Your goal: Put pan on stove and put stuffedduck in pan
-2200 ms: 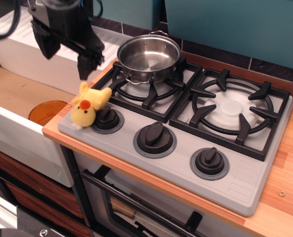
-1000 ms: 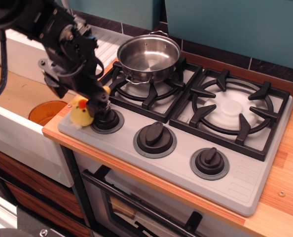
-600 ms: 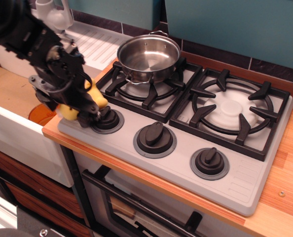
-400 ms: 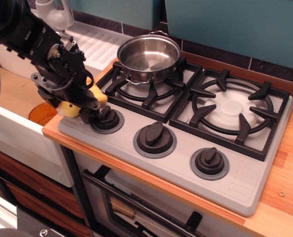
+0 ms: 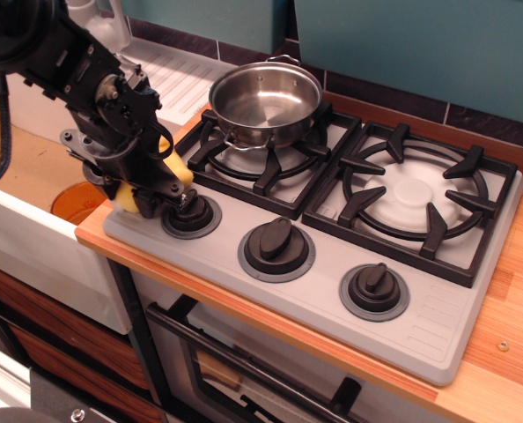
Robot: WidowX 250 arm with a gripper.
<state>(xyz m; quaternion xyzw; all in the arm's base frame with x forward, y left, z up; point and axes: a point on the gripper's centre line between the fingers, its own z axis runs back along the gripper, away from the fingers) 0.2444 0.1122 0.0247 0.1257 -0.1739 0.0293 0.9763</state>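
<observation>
Observation.image: we saw the gripper (image 5: 153, 196) clamped around the stuffedduck (image 5: 179, 173) at the stove (image 5: 420, 326) front-left corner; the pan (image 5: 265, 100) sat on the left burner.

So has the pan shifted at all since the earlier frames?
No. The pan sits on the same back-left grate of the stove; only the gripper moved.

The claw (image 5: 151, 189) is clamping the stuffedduck (image 5: 175, 172) at the stove's (image 5: 438, 335) front-left corner, beside the leftmost knob (image 5: 191, 214). The pan (image 5: 265, 99) is sitting on the left burner grate (image 5: 270, 163).
</observation>
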